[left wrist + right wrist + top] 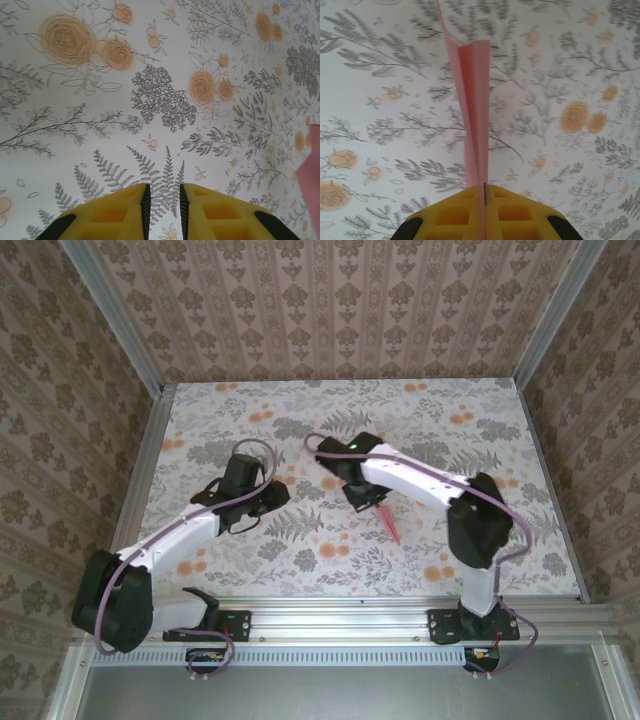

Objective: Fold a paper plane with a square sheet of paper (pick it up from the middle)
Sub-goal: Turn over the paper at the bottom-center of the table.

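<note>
The square sheet of paper is folded into a slim salmon-pink paper plane (472,100) with a centre crease. My right gripper (484,186) is shut on its narrow end, and the plane stretches away from the fingers above the table. In the top view the right gripper (368,502) is mid-table, and the paper plane (388,523) points down and to the right toward the near edge. My left gripper (278,496) hovers to the left of it, apart from the paper. The left gripper (164,186) is open by a narrow gap with nothing in it. A pink edge of the paper plane (312,170) shows at the right of the left wrist view.
The table (250,420) wears a white cloth printed with grey ferns and orange flowers. Patterned walls with aluminium posts (545,320) close in the back and both sides. An aluminium rail (340,605) runs along the near edge by the arm bases.
</note>
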Available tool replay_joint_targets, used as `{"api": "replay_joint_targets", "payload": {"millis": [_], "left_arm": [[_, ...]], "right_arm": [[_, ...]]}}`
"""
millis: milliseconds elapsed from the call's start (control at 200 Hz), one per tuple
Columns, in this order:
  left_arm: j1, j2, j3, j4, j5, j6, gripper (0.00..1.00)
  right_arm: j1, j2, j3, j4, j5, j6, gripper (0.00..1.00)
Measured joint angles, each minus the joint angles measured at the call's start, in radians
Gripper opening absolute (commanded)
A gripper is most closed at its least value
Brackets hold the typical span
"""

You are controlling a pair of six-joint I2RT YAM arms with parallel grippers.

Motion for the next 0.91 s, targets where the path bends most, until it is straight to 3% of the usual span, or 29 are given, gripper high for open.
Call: {"api": "replay_joint_targets", "payload": {"millis": [250,585,805,905], "left_arm": [[0.023,-0.144,-0.058,-0.035,-0.051,-0.006,0.32],[0.034,-0.248,-0.098,-0.08,-0.074,-0.007,0.35],[0.06,-0.294,-0.114,-0.1,-0.089,-0.009,0.37],[0.06,-0.294,-0.115,-0.114,-0.089,-0.01,0.37]], "right_arm": [[0.126,0.182,0.121,-0.006,-0.004,0.099,0.11],[0.169,0.29,0.195,0.009,-0.053,0.161,0.15],[0.19,0.332,0.233,0.024,-0.08,0.174,0.27],[0.192,0.333,0.233,0.042,-0.116,0.174,0.4]]}}
